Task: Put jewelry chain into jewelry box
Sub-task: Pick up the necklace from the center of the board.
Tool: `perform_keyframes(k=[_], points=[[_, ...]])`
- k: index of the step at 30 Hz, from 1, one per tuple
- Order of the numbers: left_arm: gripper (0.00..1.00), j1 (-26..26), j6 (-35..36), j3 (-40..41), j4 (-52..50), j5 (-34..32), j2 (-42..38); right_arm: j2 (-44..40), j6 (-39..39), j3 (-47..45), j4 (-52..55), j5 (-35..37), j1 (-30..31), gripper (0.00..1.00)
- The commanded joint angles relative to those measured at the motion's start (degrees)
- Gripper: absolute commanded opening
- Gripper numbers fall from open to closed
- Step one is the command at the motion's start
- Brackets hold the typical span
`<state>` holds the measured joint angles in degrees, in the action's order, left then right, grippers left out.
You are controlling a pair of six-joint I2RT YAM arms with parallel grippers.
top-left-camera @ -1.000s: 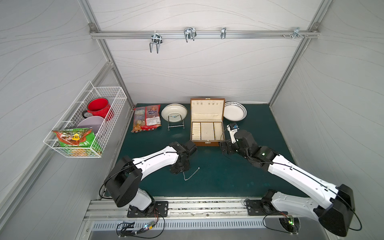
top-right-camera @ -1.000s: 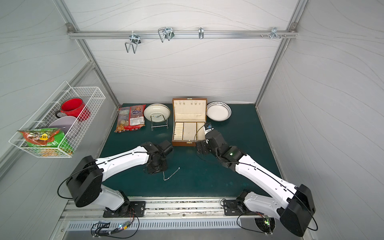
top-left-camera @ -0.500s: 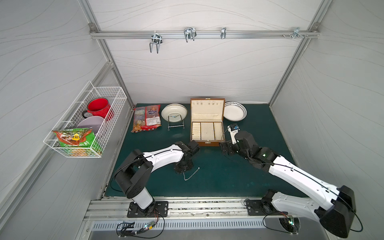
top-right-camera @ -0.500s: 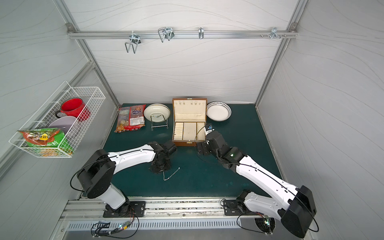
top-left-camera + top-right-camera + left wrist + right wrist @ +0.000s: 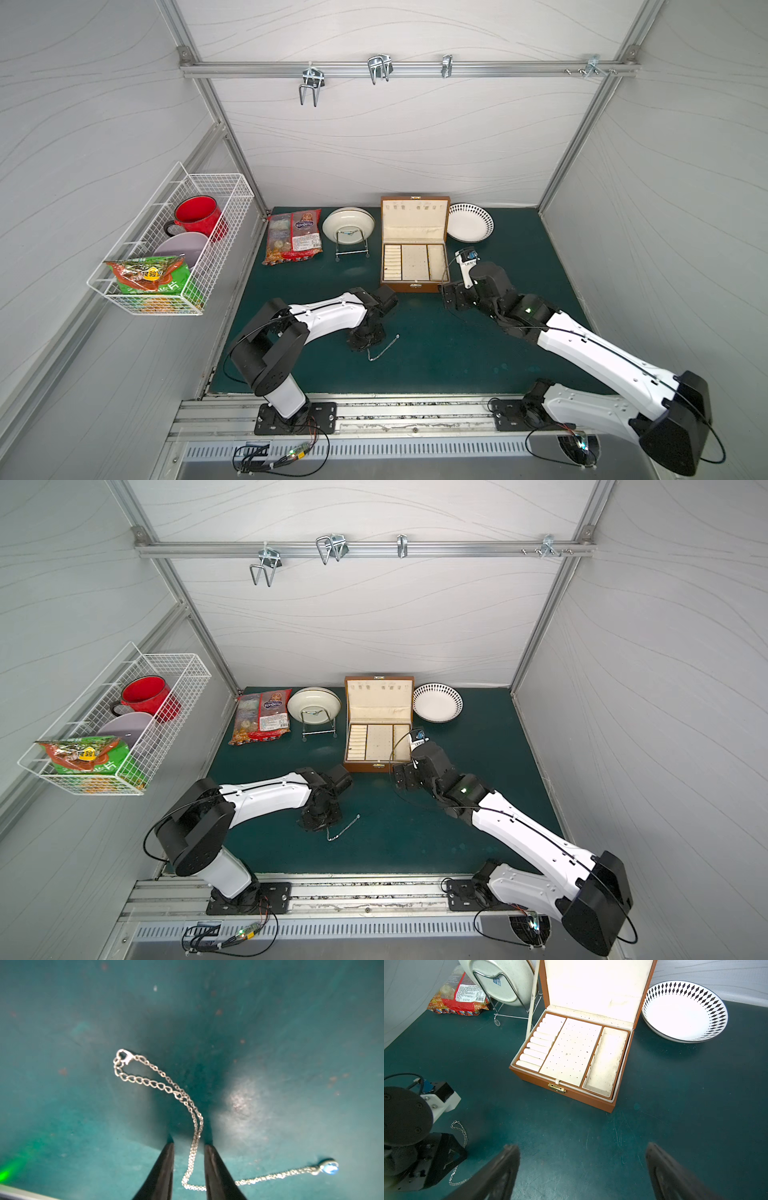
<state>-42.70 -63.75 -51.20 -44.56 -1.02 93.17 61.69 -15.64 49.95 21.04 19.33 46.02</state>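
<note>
At seven o'clock from the open jewelry box, the jewelry chain lies on the mat. The left gripper stands narrowly parted astride it, likely to pinch both strands. The right gripper hangs spread wide and empty at five o'clock, leaving the box unobstructed.

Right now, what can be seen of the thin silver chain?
The thin silver metal link chain lies flat on the dark green mat, doubled. One end has a clasp and larger links, the other a small blue pendant. It runs between the open fingers of the black left claw, not yet pinched.
</note>
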Motion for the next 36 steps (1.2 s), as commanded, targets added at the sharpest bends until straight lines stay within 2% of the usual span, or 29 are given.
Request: perform_keyframes(k=[1, 6, 9, 11, 16, 26, 36], points=[[0.3, -0.25, -1.03, 2.17, 0.04, 0.66, -0.02, -0.05, -0.85, -0.17, -0.04, 0.79, 0.43, 0.99], [0.26, -0.37, -1.51, 3.77, 1.61, 1.26, -0.65, -0.08, -0.99, -0.23, 0.0, 0.5, 0.43, 0.99], [0.17, -0.47, -2.0, 4.27, 1.75, 1.12, -1.3, -0.25, -1.07, -0.38, -0.03, 0.36, 0.44, 0.99], [0.17, -0.55, -2.31, 4.76, 1.74, 0.95, -1.61, -0.21, -1.13, -0.38, -0.12, 0.33, 0.47, 0.99], [0.01, -0.7, -2.48, 6.12, 2.57, 0.59, -2.34, -0.26, -1.15, -0.4, -0.08, 0.36, 0.47, 0.99], [0.0, -0.72, -0.93, 4.43, 1.94, -4.42, -6.98, -0.8, -0.94, -0.13, 0.02, 0.01, 1.08, 0.99], [0.0, -0.8, 3.06, 0.12, 2.77, -9.28, -18.77, -2.09, -0.3, 0.02, -1.36, -1.7, 2.18, 0.99]])
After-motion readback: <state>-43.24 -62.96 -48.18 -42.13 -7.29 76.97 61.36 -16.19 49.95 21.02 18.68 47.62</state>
